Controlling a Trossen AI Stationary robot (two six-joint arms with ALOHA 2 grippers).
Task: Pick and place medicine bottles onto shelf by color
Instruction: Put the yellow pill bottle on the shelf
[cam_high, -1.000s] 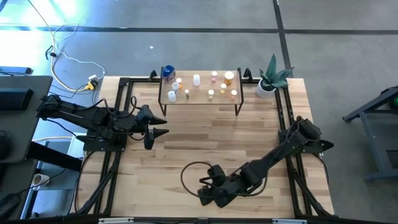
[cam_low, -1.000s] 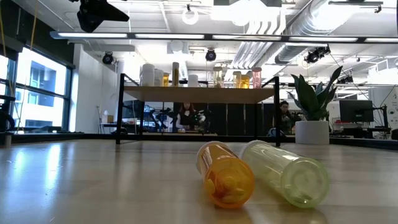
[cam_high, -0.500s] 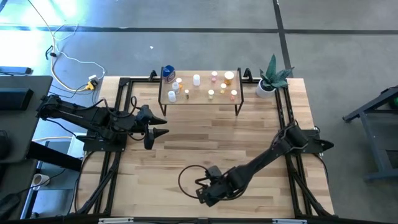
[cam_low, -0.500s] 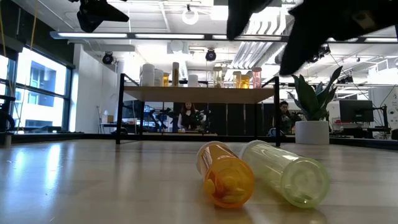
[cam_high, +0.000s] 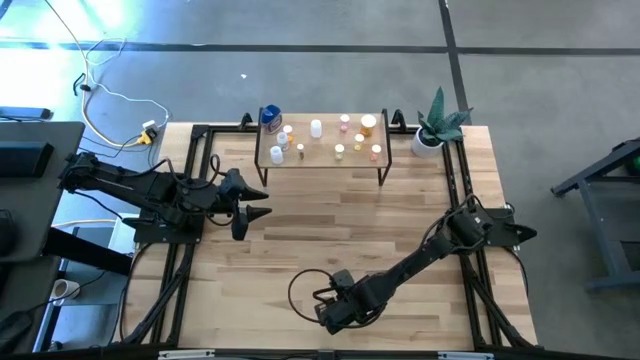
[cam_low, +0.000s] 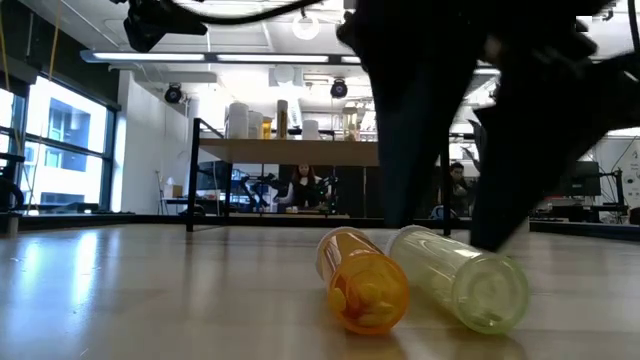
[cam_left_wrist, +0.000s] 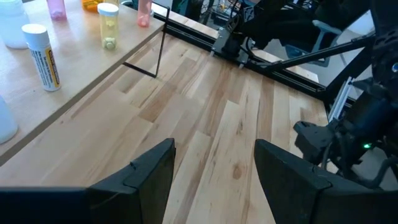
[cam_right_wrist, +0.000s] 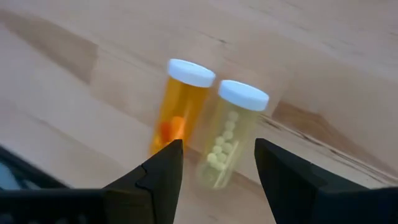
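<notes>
I see whole surface straight down from high camera. Low camera sits at surface level, close to two lying bottles, facing shelf. Right wrist camera shares those bottles; left wrist camera shares shelf.

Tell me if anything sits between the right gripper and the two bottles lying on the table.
Nothing visible does. The right gripper is open directly over the orange bottle and the yellow bottle, which lie side by side on bare table. The orange bottle crowds the yellow one.

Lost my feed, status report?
Right end effector open above orange bottle and yellow-green bottle, both lying on table. Left end effector open, waiting. Nothing blocking.
</notes>
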